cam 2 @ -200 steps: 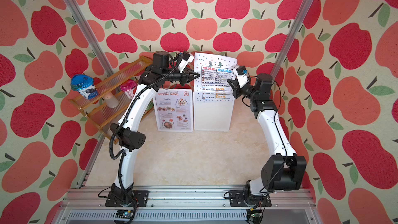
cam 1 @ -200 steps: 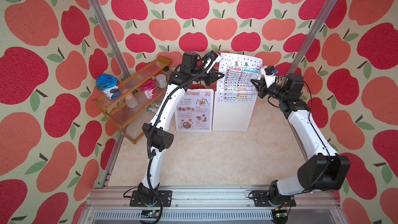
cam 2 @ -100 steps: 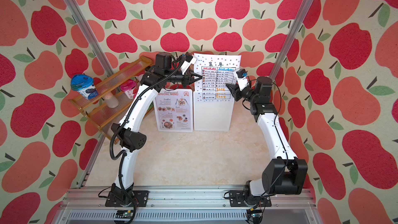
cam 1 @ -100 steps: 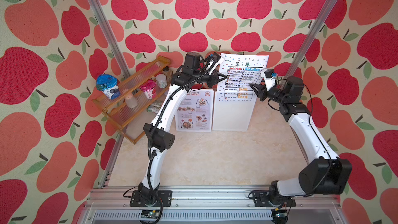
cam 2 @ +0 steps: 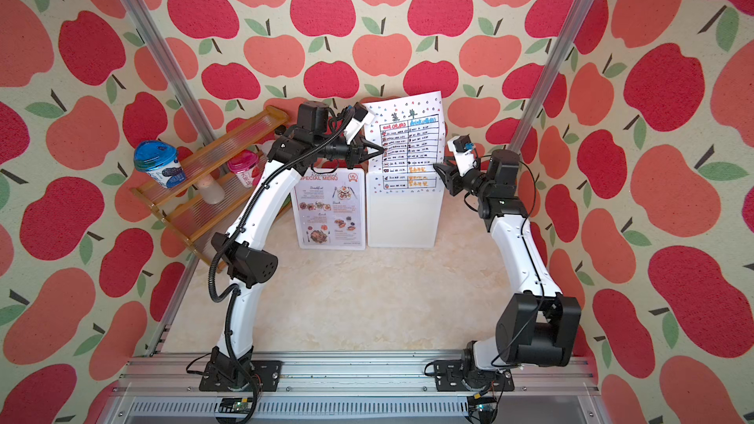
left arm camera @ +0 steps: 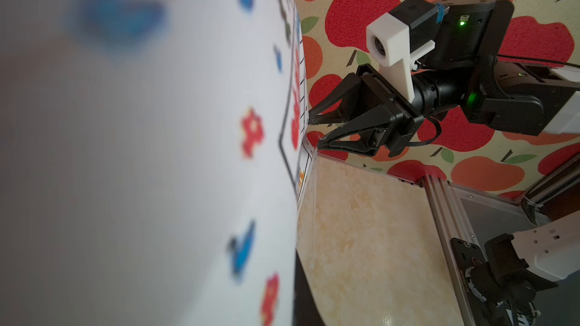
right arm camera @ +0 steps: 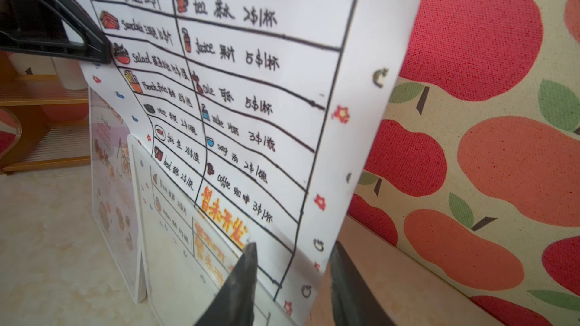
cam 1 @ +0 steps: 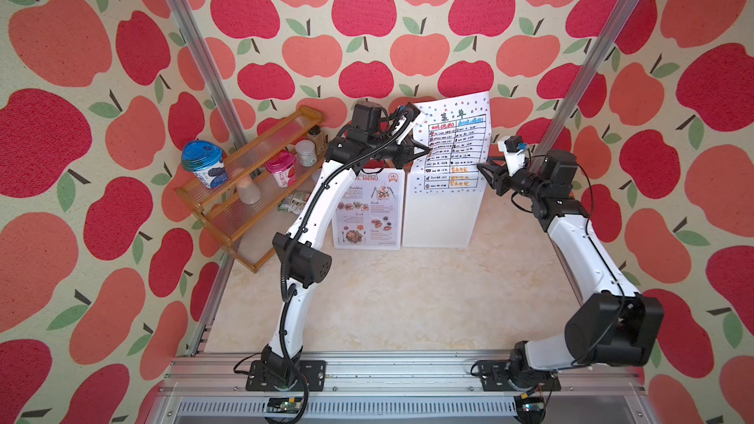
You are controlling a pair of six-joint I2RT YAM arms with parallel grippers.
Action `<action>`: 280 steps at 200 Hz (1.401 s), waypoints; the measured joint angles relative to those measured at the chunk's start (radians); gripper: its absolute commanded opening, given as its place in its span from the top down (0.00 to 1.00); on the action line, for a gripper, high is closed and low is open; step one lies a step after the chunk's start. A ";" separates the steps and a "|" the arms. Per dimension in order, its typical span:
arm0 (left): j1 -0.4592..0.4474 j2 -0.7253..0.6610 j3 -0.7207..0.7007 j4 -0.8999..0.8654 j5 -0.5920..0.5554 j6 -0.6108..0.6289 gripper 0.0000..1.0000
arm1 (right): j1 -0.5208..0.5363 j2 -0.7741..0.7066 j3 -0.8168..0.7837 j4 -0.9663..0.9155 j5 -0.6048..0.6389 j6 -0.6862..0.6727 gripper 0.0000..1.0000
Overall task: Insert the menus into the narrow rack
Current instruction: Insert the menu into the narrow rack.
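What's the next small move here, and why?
Probably lower the left hand, sliding the lined menu deeper into the rack: it pinches one edge, most of the sheet stands above the rack, and the open right hand straddles the other.

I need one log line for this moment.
left gripper: shut on table menu | right gripper: open | table menu: partly in rack | photo menu: inserted

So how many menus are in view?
2: white red-headed photo paper menu inside the left clear holder; white black-lined table paper menu, pinched by the left claw, partway into the right holder.
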 measured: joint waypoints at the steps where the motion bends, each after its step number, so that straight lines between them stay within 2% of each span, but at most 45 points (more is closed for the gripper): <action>1: 0.000 0.000 0.000 0.000 0.000 0.000 0.93 | 0.000 0.001 0.000 0.001 -0.001 0.000 0.59; 43: 0.000 0.000 -0.001 -0.002 0.000 0.000 0.93 | 0.000 0.039 0.000 0.017 -0.052 0.006 0.59; 77: 0.000 0.000 -0.001 -0.003 -0.001 0.002 0.93 | -0.001 0.067 0.001 0.016 -0.078 0.014 0.64; 104: 0.000 0.000 -0.001 -0.006 -0.002 0.005 0.92 | -0.001 0.068 0.003 0.022 -0.094 0.022 0.73; 138: 0.000 0.000 -0.001 -0.006 -0.004 0.008 0.88 | -0.001 0.067 0.003 0.036 -0.106 0.025 0.78; 163: 0.000 0.000 -0.001 -0.006 -0.003 0.008 0.88 | -0.002 0.059 -0.006 0.051 -0.109 0.035 0.88; 249: 0.000 0.000 -0.001 -0.006 -0.003 0.008 0.87 | -0.011 0.030 -0.048 0.059 -0.097 0.032 0.87; 280: -0.002 0.000 -0.001 -0.005 -0.003 0.007 0.87 | -0.012 0.030 -0.048 0.045 -0.080 0.020 0.78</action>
